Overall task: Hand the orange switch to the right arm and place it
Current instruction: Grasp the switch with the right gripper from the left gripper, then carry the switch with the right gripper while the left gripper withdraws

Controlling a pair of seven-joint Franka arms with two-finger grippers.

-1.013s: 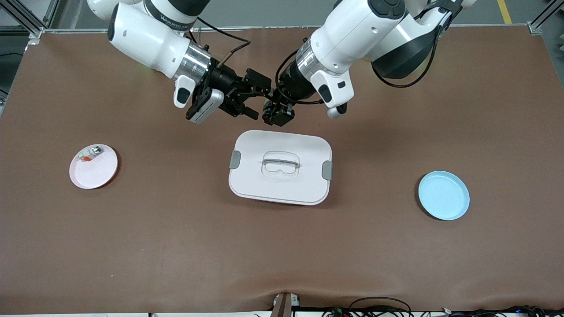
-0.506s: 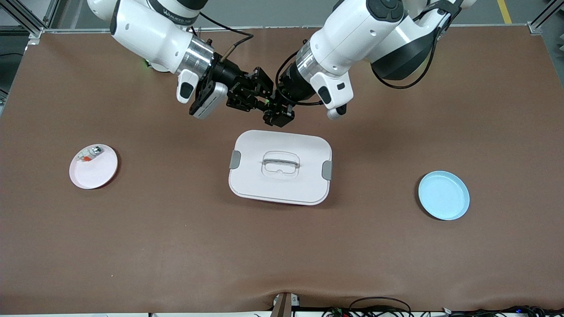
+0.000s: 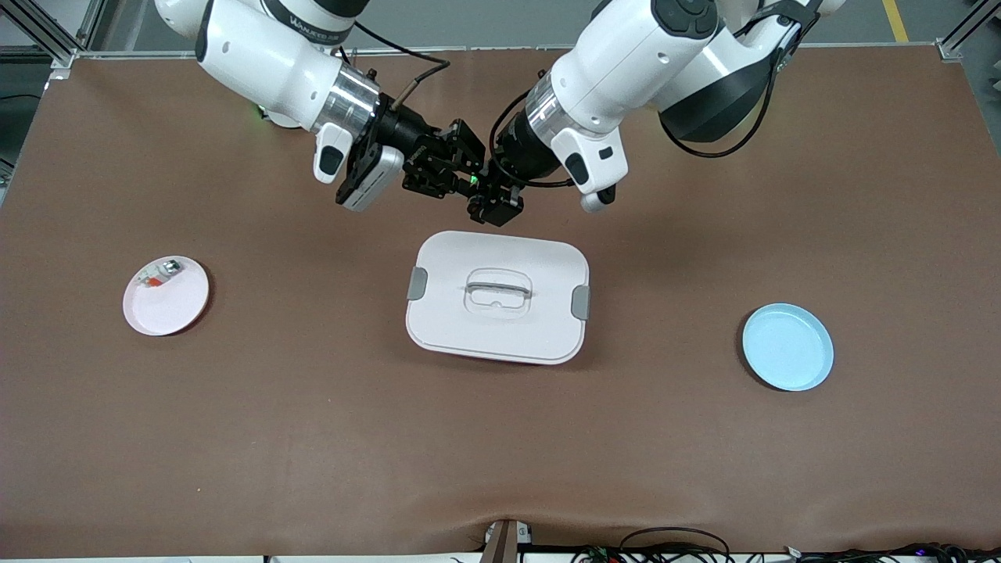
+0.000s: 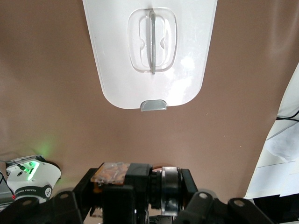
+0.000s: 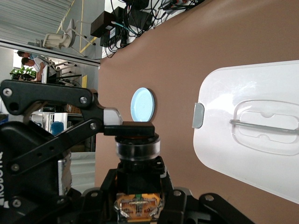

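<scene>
The orange switch (image 5: 138, 149) hangs in the air between the two grippers, over bare table beside the white box. Its silver ring and orange cap point one way and its tan-orange end (image 4: 111, 171) the other. My right gripper (image 5: 138, 186) is shut on the black body, a finger on each side. My left gripper (image 4: 139, 184) holds the switch lengthwise, one finger on the cap end and one on the tan end. In the front view the right gripper (image 3: 457, 168) and the left gripper (image 3: 489, 195) meet tip to tip, and the switch is mostly hidden there.
A white lidded box (image 3: 438, 258) with a clear handle sits mid-table, nearer the front camera than the grippers. A pink plate (image 3: 176, 309) holding a small white-and-clear piece (image 3: 160, 274) lies toward the right arm's end. A blue plate (image 3: 787, 347) lies toward the left arm's end.
The right gripper moved in from open onto the switch in the left gripper and shut on it. Over the last half second both arms hold still.
</scene>
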